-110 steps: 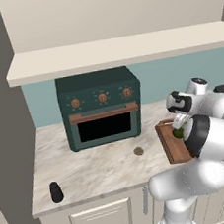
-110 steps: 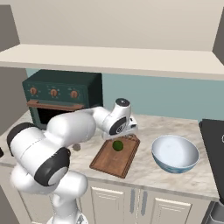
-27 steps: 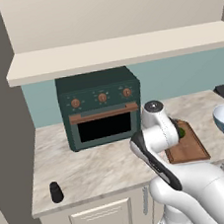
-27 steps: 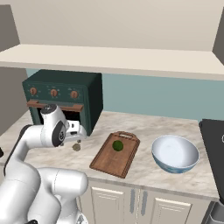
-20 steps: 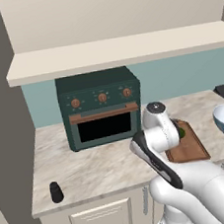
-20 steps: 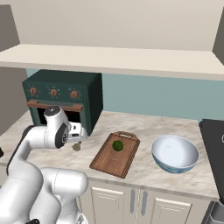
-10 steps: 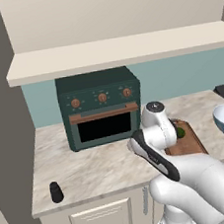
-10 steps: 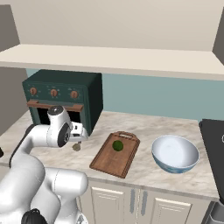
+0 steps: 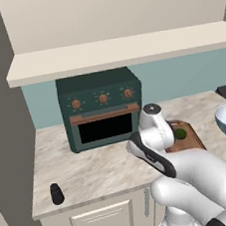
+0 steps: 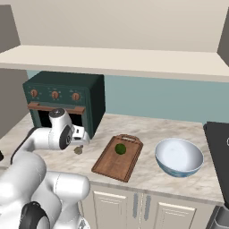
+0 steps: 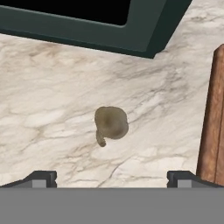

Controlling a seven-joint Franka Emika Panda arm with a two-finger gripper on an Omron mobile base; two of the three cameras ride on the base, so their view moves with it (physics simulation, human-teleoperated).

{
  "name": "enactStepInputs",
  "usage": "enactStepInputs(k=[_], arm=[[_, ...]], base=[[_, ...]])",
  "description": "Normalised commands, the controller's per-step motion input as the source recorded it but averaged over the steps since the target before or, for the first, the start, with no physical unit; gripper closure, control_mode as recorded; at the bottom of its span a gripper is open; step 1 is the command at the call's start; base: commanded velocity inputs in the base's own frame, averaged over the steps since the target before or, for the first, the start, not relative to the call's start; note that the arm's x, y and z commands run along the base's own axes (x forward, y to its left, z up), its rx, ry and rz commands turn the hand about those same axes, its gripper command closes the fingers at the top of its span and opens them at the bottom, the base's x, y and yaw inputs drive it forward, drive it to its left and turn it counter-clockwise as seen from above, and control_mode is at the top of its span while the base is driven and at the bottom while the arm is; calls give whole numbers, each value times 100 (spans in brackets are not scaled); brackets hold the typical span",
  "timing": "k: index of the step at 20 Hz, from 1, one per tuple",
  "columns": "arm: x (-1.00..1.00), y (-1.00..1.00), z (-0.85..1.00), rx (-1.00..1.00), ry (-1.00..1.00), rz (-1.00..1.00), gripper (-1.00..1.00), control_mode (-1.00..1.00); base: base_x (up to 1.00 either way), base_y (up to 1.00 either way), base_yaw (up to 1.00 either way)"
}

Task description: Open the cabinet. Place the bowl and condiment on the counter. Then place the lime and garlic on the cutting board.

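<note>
The tiny tan-grey garlic bulb (image 11: 111, 124) is seen dead centre in the hand view, lying on the beige marble-look counter (image 11: 52, 109) with its short stem turned toward the camera. The two small dark finger tips are set wide apart at the bottom corners, so the two-finger gripper (image 11: 112, 177) is spread fully and nothing is held; the bulb is framed between the tips but is not touched by either.

From the right base view the same garlic (image 10: 78, 150) is picked out as a small dull lump on the counter (image 10: 147, 176), just below the gripper (image 10: 80, 135) and just in front of the dark green toaster oven (image 10: 62, 105). In that view the brown rectangular wooden cutting board (image 10: 118, 157) is shown to the right, with the small round dark green lime (image 10: 120, 148) resting on it, and the wide white ceramic bowl with the blue patterned outside (image 10: 179, 157) is set on the counter beyond.

In the left base view the garlic is hidden behind the white arm, and the gripper itself probably sits behind the wrist there. What is offered instead is the small black cylindrical shaker (image 9: 56, 193), standing upright near the counter's front edge, well apart from the board (image 9: 188, 138) and the lime (image 9: 180, 134).
</note>
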Motion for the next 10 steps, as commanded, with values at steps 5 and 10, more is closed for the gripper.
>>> enactStepInputs(k=[5, 10], arm=[[7, 0, -32, 0, 0, 0, -100, -100], [5, 0, -35, 0, 0, 0, -100, -100]], base=[[0, 0, 0], [0, 0, 0]])
